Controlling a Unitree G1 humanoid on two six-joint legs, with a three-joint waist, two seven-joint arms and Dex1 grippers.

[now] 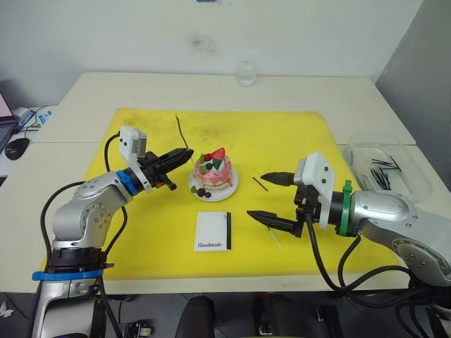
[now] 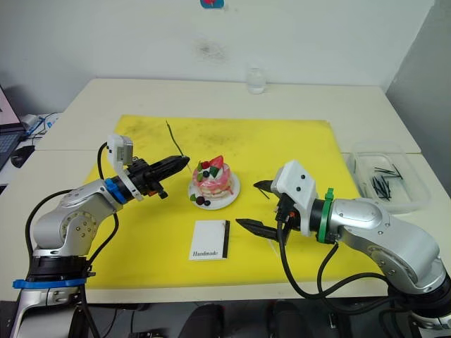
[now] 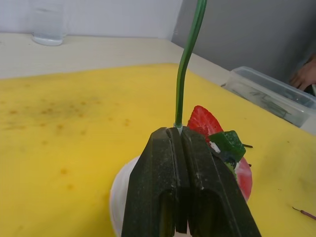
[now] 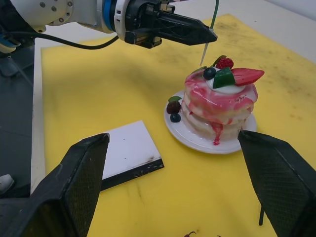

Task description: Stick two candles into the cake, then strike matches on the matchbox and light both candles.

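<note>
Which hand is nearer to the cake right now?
Left. The left hand, shut on the green candle, hovers right beside the cake. The right hand sits open farther off, across the yellow mat.

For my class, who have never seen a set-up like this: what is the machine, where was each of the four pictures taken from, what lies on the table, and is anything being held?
This is a humanoid robot with two arms, each ending in a gripper of two black fingers. Two pictures come from its head, looking down over the arms; the other two come from cameras on its wrists.

On the yellow mat stand a small round pink-frosted cake on a white plate, and a flat white matchbox with a black strip. A short dark match lies beside the cake. A clear plastic tray of dark sticks sits on the robot's right.

The left gripper is shut on a thin green candle, held upright with its pale end just above the cake. The right gripper is open and holds nothing.
</note>
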